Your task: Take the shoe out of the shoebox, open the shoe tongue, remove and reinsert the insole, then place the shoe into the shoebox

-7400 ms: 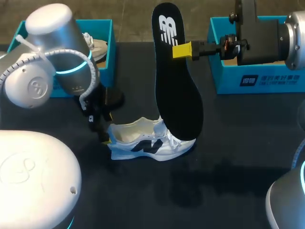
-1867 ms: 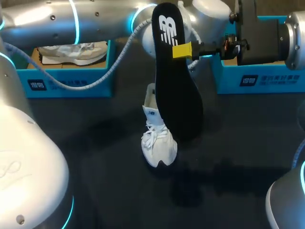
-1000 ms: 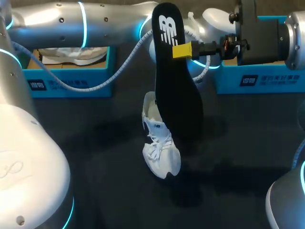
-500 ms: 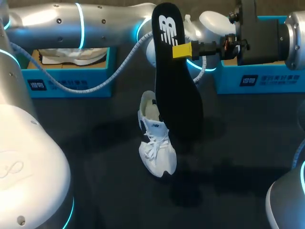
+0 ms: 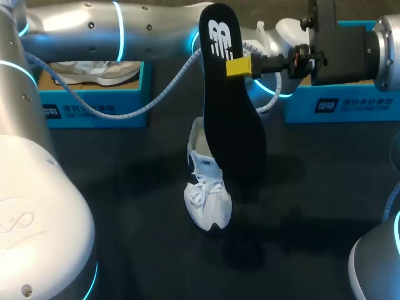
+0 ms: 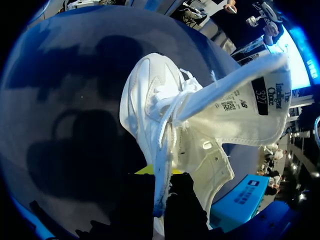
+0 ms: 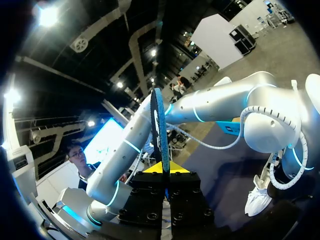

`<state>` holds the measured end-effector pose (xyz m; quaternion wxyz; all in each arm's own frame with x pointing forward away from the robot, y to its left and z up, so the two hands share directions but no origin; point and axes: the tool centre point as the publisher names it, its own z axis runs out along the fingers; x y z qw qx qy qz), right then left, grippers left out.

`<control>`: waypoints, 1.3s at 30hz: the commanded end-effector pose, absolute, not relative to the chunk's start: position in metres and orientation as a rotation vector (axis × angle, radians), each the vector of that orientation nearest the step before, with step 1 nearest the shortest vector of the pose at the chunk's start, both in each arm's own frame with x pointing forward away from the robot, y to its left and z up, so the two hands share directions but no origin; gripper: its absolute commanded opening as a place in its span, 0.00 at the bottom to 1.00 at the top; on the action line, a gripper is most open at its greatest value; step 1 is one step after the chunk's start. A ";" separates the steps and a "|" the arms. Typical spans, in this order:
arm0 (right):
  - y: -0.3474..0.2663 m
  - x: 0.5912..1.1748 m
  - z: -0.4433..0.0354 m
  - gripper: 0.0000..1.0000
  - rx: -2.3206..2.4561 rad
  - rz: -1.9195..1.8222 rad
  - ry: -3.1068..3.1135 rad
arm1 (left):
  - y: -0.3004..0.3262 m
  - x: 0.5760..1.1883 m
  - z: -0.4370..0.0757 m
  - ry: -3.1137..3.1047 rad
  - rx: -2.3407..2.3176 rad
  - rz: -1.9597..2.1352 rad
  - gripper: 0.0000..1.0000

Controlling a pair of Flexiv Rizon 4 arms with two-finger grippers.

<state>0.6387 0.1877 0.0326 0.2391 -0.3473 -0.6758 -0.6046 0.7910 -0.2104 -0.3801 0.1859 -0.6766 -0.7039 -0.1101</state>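
On the dark table [image 5: 325, 187], the left box [image 5: 94, 109], blue with a spare shoe [image 5: 94, 72] inside, sits behind and well left of the shoe [image 5: 206, 187]. The shoe rests sole-down on the surface, tongue pulled out, with its upper by the laces pinched between the closed fingers of the left gripper [image 6: 160, 195]. Overlapping the shoe's right side, the black insole [image 5: 231, 125] hangs upright, clamped at its edge in the right gripper [image 5: 240, 65], and the right box [image 5: 337, 103] stands behind, well right of the shoe.
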 end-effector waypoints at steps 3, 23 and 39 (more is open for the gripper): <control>0.193 0.642 0.033 0.00 -0.951 -1.651 -1.851 | -0.215 0.794 -0.383 -1.967 -1.890 -0.300 0.59; 0.193 0.642 0.033 0.00 -0.951 -1.651 -1.851 | -0.192 0.820 -0.279 -2.262 -1.991 -0.071 1.00; 0.173 0.690 0.041 0.00 -1.096 -1.763 -1.744 | -0.164 0.836 -0.227 -2.439 -2.029 0.040 1.00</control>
